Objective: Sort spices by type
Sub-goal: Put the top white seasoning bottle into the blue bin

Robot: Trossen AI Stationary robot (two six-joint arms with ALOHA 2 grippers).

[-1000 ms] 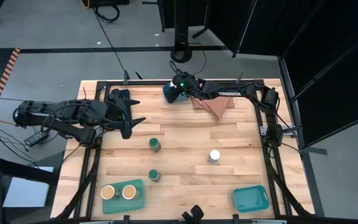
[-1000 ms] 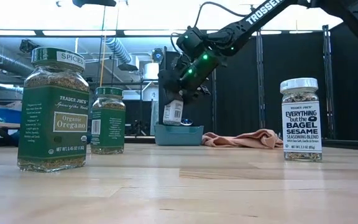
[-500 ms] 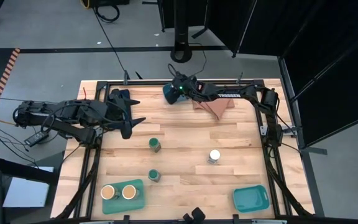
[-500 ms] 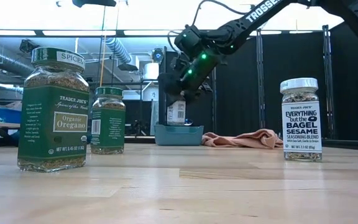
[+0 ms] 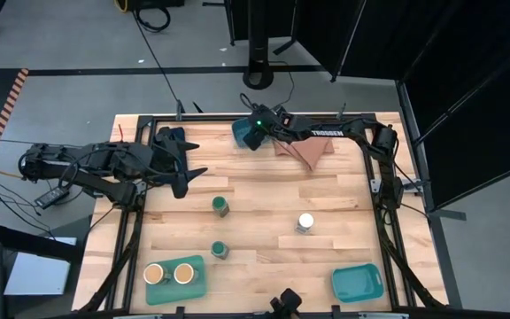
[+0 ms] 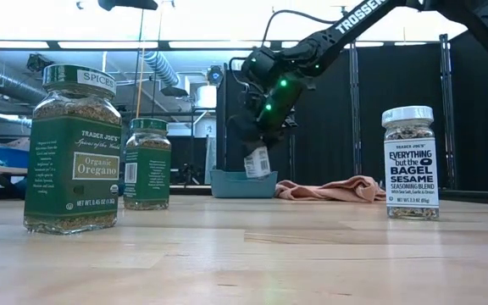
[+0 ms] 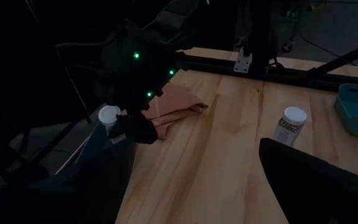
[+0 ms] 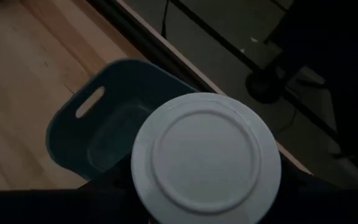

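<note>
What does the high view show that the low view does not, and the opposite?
Only the high view shows the two tan-lidded jars standing in the near left tray, the empty near right tray, and the waiting left gripper with open jaws. Only the low view shows the jar labels, and that the white-lidded jar in the right gripper hangs tilted above the far tray. Both show the two green-lidded jars, the standing white-lidded jar and the cloth.

Right claw (image 6: 255, 151) clamped, arm stretched far; left claw (image 5: 187, 155) spread wide, resting
</note>
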